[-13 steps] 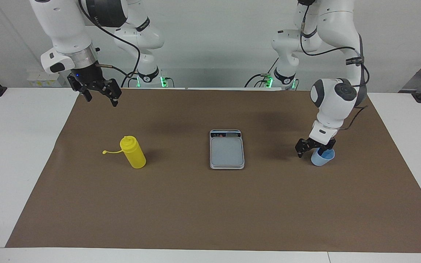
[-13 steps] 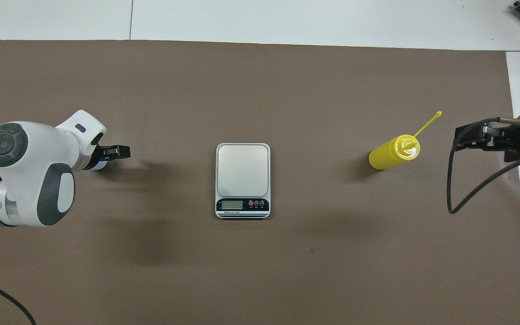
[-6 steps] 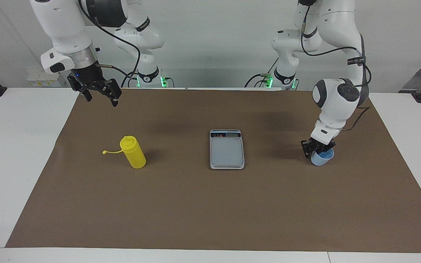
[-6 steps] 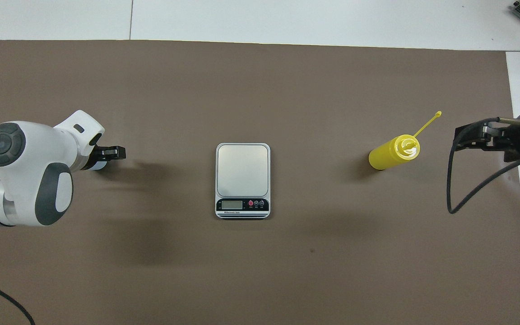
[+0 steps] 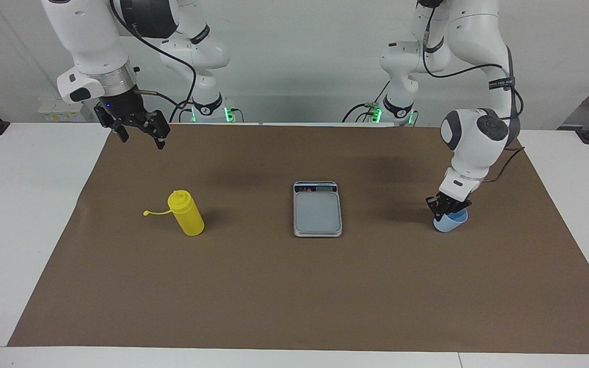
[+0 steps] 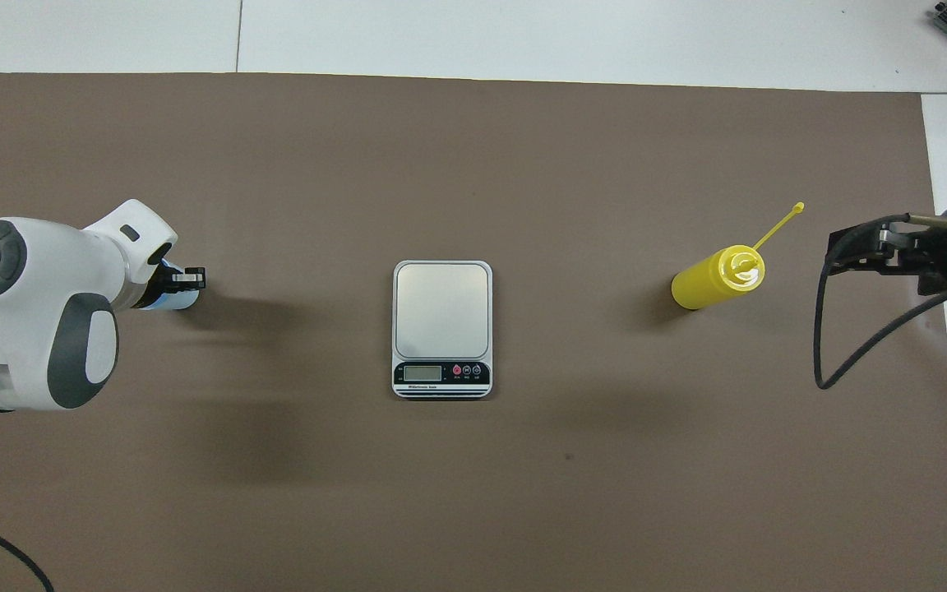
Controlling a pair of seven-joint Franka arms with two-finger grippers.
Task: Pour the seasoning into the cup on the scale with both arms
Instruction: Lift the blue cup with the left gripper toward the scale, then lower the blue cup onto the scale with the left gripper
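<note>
Left gripper (image 5: 448, 206) has just closed and is now gripping the light-blue cup (image 5: 450, 222) beneath it; transfer to the scale (image 5: 317, 209) follows. Right gripper (image 5: 136, 132) is waiting open, high and off to one side of the yellow squeeze bottle (image 5: 186, 213).

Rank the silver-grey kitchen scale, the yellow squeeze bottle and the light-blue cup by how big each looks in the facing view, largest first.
1. Flat rectangular silver-grey kitchen scale
2. Yellow plastic squeeze bottle
3. Small light-blue plastic cup, partly covered by the left arm's tool, so its full extent is unsure.
</note>
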